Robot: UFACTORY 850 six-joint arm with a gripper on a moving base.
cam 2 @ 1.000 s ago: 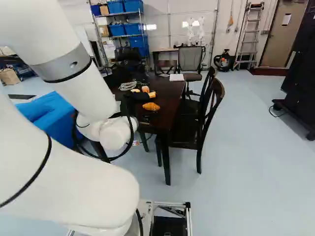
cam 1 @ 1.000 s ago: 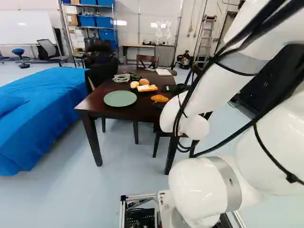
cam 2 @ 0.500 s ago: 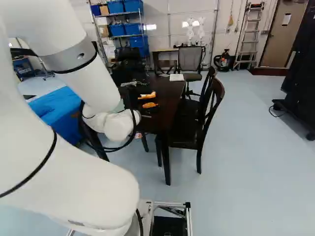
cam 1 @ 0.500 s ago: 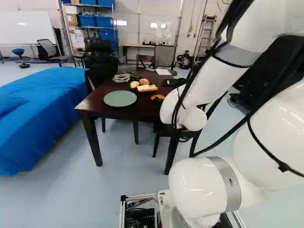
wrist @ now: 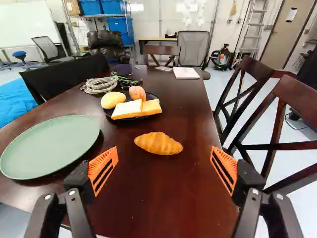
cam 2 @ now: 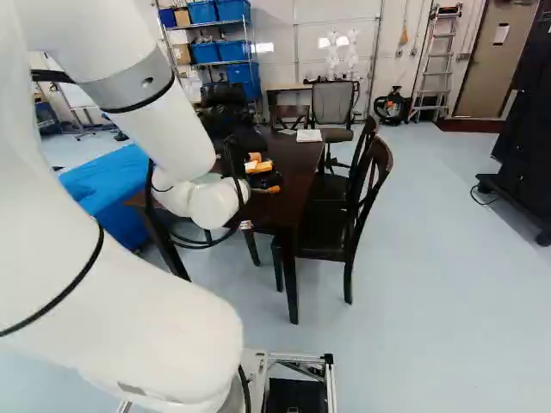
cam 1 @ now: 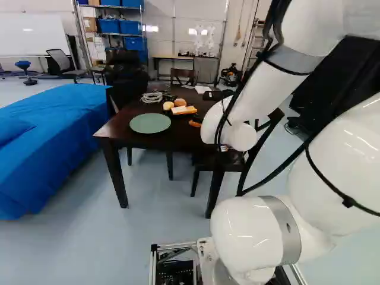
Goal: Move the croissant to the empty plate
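In the right base view the black gripper is over the table beside the white wrist, partly hiding the croissant. The wrist view shows the gripper open, its orange pads wide apart with nothing held. The golden croissant lies on the dark table just ahead of the gap between the fingers, untouched. The empty pale green plate rests on the table beside the croissant, on the blue-covered bed's side; it also shows as a green plate in the left base view.
Beyond the croissant, a dark plate holds bread-like pieces and round items. A coiled rope and a white paper stack lie farther back. Wooden chairs line the table's side opposite the green plate. A blue-covered bed stands beside the table.
The arm has reached farther forward over the table, its white wrist shifting away from the base. The gripper now hides more of the croissant in the left base view. The base has not moved.
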